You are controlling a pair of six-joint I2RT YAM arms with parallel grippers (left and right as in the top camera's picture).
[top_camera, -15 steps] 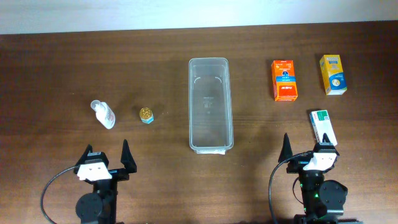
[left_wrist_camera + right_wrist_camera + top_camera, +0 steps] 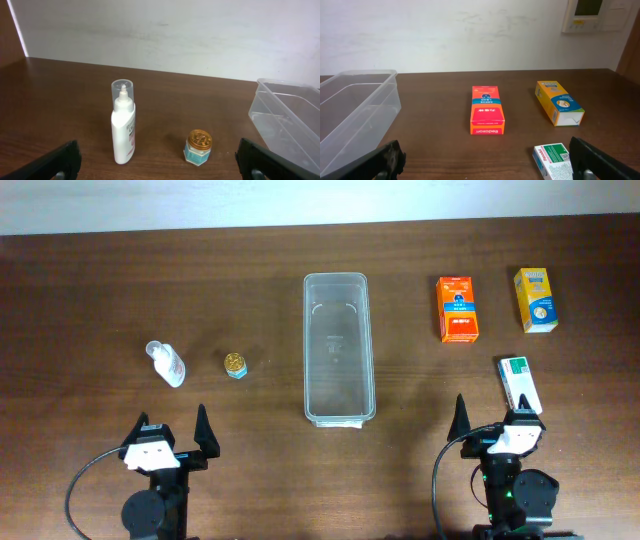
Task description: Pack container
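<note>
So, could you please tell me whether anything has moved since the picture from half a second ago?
Nothing has visibly changed. The left gripper and right gripper stay open and empty. The container remains empty, and the bottle, jar, orange box, yellow box and green box lie where they were.

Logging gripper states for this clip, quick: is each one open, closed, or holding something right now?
Left gripper: open, holding nothing.
Right gripper: open, holding nothing.
</note>
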